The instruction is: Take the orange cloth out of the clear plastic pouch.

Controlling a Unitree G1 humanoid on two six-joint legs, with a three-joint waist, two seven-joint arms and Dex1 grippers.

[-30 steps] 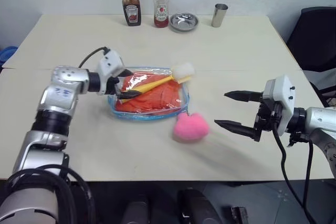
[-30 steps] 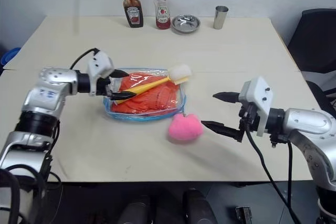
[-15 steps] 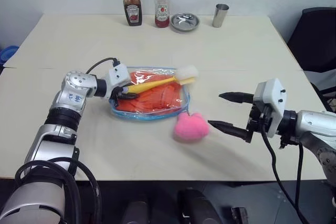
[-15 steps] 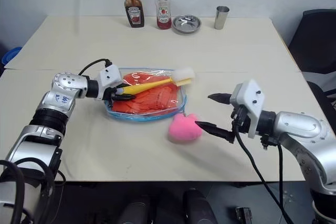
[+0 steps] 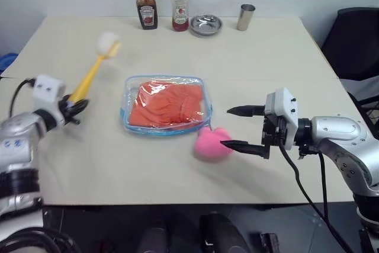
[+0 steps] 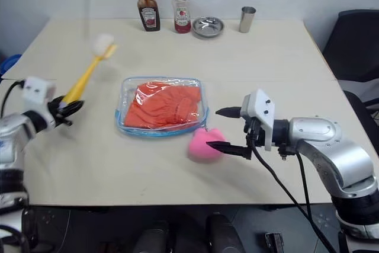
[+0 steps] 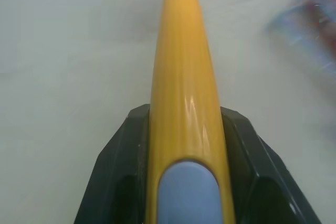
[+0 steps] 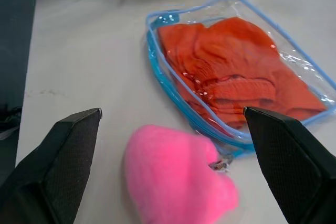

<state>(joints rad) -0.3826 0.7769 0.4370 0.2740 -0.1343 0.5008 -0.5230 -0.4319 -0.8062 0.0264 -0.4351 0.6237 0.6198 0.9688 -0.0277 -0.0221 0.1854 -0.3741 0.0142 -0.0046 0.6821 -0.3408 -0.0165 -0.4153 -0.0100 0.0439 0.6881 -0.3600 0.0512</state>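
A yellow-handled brush angles over the table's left side. A pink plush lies near the front. Two sauce bottles, a metal dish and a metal cup line the far edge

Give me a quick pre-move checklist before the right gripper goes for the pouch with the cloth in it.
1. Brush off the pouch: ok. The left gripper is shut on the yellow brush, held out over the table's left side.
2. Pouch top clear: ok. Nothing lies on the clear pouch.
3. Orange cloth inside the pouch: ok, not yet out.
4. Right gripper ready: ok, fingers wide open, holding nothing.
5. Path to the pouch: not ok. The pink plush sits against the pouch's near corner, right by the lower finger.
6. Zipper open: cannot tell.
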